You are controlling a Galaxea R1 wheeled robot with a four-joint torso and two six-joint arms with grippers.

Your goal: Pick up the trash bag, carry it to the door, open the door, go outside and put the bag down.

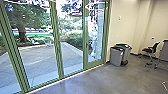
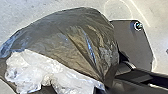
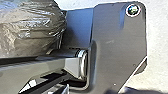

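You have room to pass over the gray floor point(image 1: 97, 81) up to the green-framed glass wall point(image 1: 60, 65), which bars your way. Bins point(image 1: 116, 57) and a chair point(image 1: 150, 50) obstruct the right side.

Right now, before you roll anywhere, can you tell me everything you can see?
Trash bag: one, dark, over the robot's plate
Crumpled plastic: one bunch, whitish, against the bag
Green frames: several, green, around tall glass
Bins: two, grey, by the wall near the glass
Chair: one, black, far right
Wall: cream, behind the bins
Floor: grey, indoors
Paved yard: one, grey, outside
Tree: at least one, green with dark trunk, outside
Bushes: several, green, past the paving
Robot's plate: one, dark, beside the bag
Robot's jointed bar: one, dark, beside the plate
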